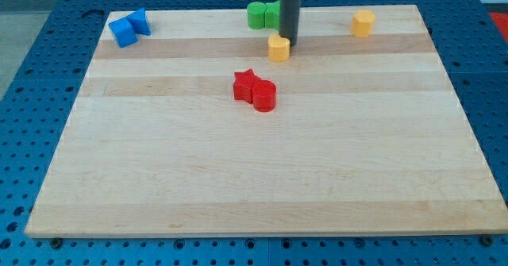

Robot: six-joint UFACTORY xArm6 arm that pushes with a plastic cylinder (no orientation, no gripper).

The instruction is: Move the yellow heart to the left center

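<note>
yellow heart (279,48) far centre of tabletop (238,179) | my tip (287,42) touching its far-right edge | no hand, just rod

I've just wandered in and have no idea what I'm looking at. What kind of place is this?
Most likely a robotics lab test bench. A wooden board lies on a blue perforated mounting table, small coloured blocks sit on it, and my tip, the end of a dark rod, rests beside a yellow block.

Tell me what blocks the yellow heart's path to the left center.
Nothing visible does. My tip sits at the upper right edge of the yellow heart. The red star and red cylinder lie below the straight path leftward; the blue blocks sit above it.
</note>
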